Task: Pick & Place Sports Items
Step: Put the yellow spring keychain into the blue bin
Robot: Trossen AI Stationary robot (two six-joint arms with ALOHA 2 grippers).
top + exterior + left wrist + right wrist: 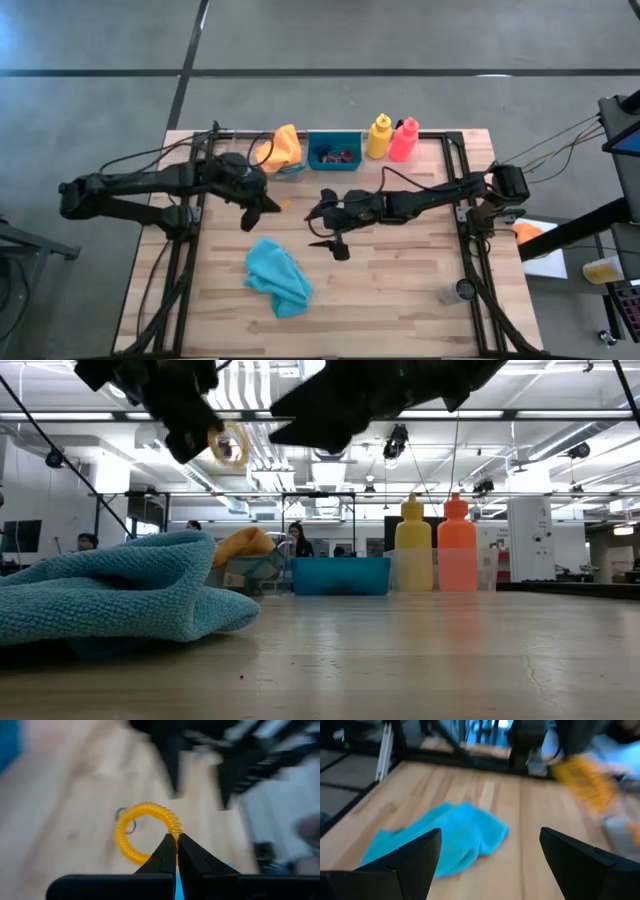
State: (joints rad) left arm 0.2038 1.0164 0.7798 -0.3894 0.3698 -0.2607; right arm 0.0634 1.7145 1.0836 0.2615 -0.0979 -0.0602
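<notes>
Left hand [176,840] pinches the orange ring [145,832], lifted off the counter [400,290], likely for carrying to the bin [334,152]. Right hand [330,240] hangs spread, empty, near the teal cloth [278,275], probably to take the ring next.

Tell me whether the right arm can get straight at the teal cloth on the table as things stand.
Probably yes. The right gripper is open and empty above the board, close beside the teal cloth, with nothing lying between them. The left gripper, shut on the orange ring, is off to one side of that path.
</notes>
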